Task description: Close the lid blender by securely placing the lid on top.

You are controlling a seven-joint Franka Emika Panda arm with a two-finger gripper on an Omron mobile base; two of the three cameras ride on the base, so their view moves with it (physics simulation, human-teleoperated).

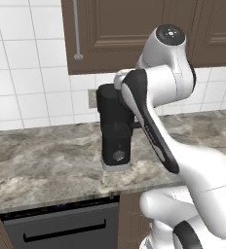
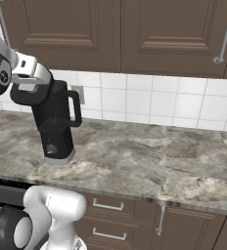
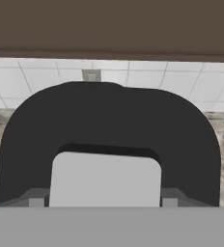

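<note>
The tall black blender (image 1: 116, 131) stands on the marble counter (image 1: 47, 165), its loop handle (image 2: 77, 110) pointing right in the right base view. The black rounded lid (image 3: 109, 120), with a grey square cap (image 3: 105, 178) in its middle, sits right under the hand camera. My gripper (image 2: 31, 84) is at the level of the jar's top, with the lid (image 2: 30, 95) beneath it, a little left of the jar (image 2: 56, 110) in that view. The fingertips (image 3: 36, 200) flank the grey cap and appear shut on the lid. In the left base view my forearm hides the hand.
Brown wall cabinets (image 2: 120, 34) hang low above the blender, over a white tile backsplash (image 2: 149, 102) with an outlet (image 1: 92, 98). A dark dishwasher front (image 1: 61, 226) sits under the counter at left and drawers (image 2: 115, 215) at right.
</note>
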